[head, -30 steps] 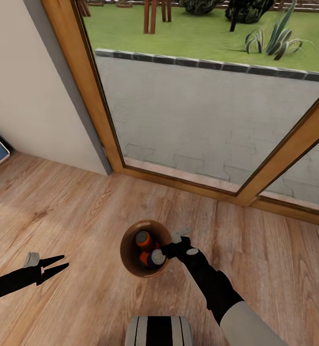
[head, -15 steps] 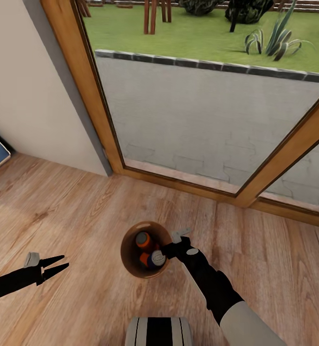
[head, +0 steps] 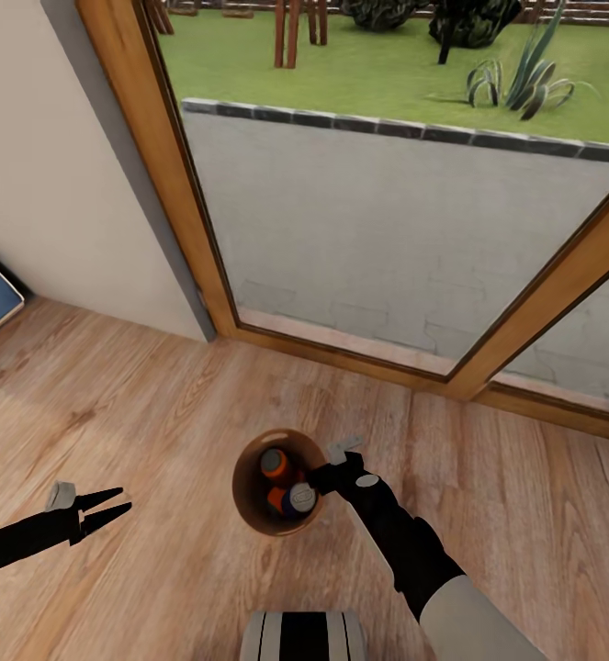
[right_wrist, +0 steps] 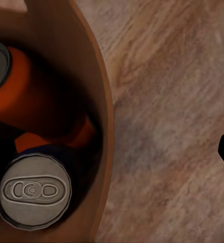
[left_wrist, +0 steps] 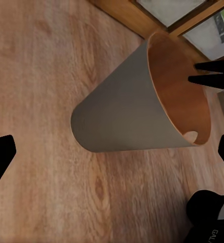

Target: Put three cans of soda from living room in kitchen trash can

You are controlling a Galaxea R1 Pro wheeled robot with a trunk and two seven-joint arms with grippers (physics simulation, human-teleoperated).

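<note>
Already three soda cans (head: 287, 485) inside the bin (head: 249, 491) at lower centre, right gripper (head: 327, 471) open at its rim, left gripper (head: 102, 509) open and empty at lower left; seemingly remaining: carrying it to the kitchen.

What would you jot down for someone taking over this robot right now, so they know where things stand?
Right gripper: open at the trash can's rim.
Left gripper: open, empty, off to the side.
Cans: an orange can, a blue can and a bit of orange beside the blue one all sit inside the bin.
Done: the cans look loaded.
Left: the bin is by the glass doors on the wood floor; it still has to reach the kitchen.
</note>
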